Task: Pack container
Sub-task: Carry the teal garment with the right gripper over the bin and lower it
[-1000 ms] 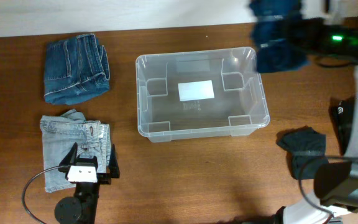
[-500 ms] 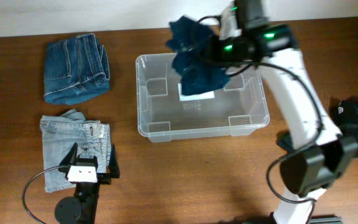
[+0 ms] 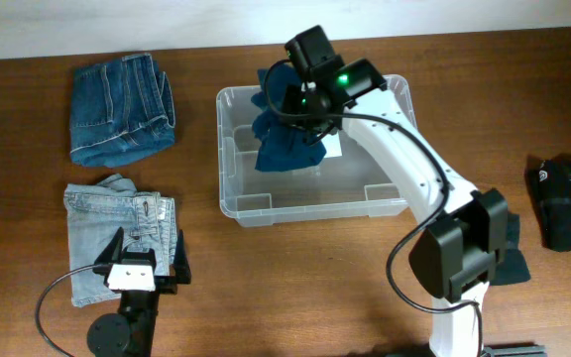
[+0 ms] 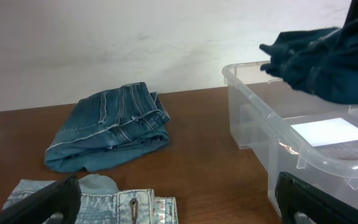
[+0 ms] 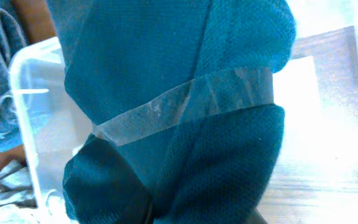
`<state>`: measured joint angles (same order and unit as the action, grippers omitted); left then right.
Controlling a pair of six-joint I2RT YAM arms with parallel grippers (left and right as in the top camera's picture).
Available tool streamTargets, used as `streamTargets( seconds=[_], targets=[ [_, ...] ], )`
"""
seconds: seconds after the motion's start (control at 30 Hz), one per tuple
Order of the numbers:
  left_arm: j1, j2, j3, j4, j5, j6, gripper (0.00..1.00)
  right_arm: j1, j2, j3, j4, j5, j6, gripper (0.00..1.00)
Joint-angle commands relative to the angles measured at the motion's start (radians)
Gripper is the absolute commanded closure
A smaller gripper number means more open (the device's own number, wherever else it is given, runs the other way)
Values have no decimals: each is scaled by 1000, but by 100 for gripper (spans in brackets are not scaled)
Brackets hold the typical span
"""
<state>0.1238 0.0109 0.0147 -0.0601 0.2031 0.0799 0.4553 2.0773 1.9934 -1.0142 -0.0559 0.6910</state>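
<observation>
The container (image 3: 315, 206) is clear, shiny plastic. The teal cloth (image 3: 284, 149) over it looks soft and knitted. The table (image 3: 315, 288) is smooth brown wood. Left of the container, the dark jeans (image 3: 122, 121) are thick, rough cloth.

White links, black joints on the right arm (image 3: 409, 159); black cable (image 3: 46, 295) loops behind the left gripper (image 3: 148, 246) jaws.

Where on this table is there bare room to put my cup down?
The widest bare table lies in front of the container, between the light jeans and the right arm. Another patch lies between container and black garment. Crowded: the left side, dark jeans included, and the container, where the right gripper holds a teal garment.
</observation>
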Motion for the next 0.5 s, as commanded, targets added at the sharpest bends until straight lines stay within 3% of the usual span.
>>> streamTargets(
  seconds=[0.0, 0.47],
  targets=[
    [3, -5, -5, -1, 11, 12, 1, 10, 24, 8, 10, 37, 24, 95],
    [3, -5, -5, -1, 11, 12, 1, 50, 88, -18, 11, -16, 20, 94]
  ],
)
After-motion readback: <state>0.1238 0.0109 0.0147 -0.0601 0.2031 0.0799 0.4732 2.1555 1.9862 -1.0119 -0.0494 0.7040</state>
